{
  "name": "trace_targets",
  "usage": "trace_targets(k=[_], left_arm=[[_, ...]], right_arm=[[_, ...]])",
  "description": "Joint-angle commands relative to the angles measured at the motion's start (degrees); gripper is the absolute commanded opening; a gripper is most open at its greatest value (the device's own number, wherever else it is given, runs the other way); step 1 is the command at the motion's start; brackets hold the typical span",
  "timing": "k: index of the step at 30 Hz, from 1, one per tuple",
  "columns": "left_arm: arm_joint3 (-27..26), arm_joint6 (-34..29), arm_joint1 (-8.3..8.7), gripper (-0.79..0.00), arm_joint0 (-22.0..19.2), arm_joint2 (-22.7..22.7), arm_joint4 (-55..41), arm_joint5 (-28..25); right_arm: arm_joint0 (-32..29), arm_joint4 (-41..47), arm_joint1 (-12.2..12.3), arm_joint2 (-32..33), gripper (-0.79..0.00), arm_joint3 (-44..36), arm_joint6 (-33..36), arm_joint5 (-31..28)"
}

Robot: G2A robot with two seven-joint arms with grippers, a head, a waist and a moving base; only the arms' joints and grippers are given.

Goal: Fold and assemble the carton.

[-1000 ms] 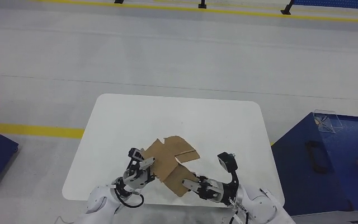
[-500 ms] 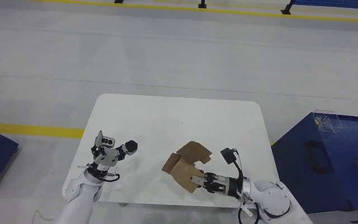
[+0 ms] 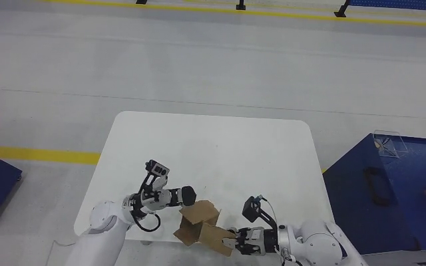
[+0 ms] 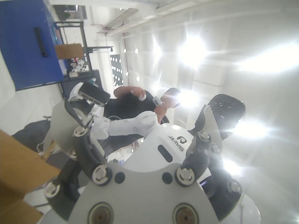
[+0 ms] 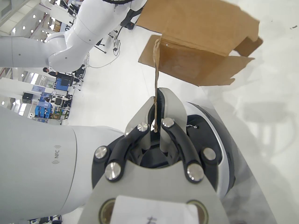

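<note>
The brown carton (image 3: pixel 200 222) stands partly folded into an open box shape at the table's front edge. My right gripper (image 3: pixel 231 241) is on its right side, shut on a thin flap edge of the carton (image 5: pixel 198 31); in the right wrist view the flap runs straight down between that gripper's (image 5: pixel 155 104) closed fingers. My left gripper (image 3: pixel 184 196) hovers just beyond the carton's upper left corner. In the left wrist view this gripper (image 4: pixel 137 122) is tipped upward and open with nothing between its fingers. One carton corner (image 4: pixel 16 164) shows beside it.
The white table (image 3: pixel 200 139) has free room behind and to the left of the carton. The carton sits very near the front edge. A blue cabinet (image 3: pixel 373 193) stands off the table's right side.
The carton moved toward the front edge and closed into a more boxlike shape, still held by the right gripper. The left arm let go, swung out left, then returned beside the carton.
</note>
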Motion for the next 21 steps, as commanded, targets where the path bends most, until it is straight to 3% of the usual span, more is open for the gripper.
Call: trace_targets(k=[1, 5, 21], left_arm=[[0.2, -0.6, 0.09, 0.0, -0.7, 1.1, 3.1, 1.9], [2.1, -1.4, 0.25, 0.0, -3.1, 3.0, 7.3, 7.0], [6.5, -1.7, 0.41, 0.0, -6.5, 6.8, 13.9, 9.8]], right_arm=[[-0.4, 0.2, 0.2, 0.3, -0.785, -0.6, 0.3, -0.3], [-1.3, -0.4, 0.5, 0.8, -0.785, -2.0, 0.2, -0.9], [-2.4, 0.7, 1.7, 2.3, -0.785, -4.9, -0.7, -1.5]])
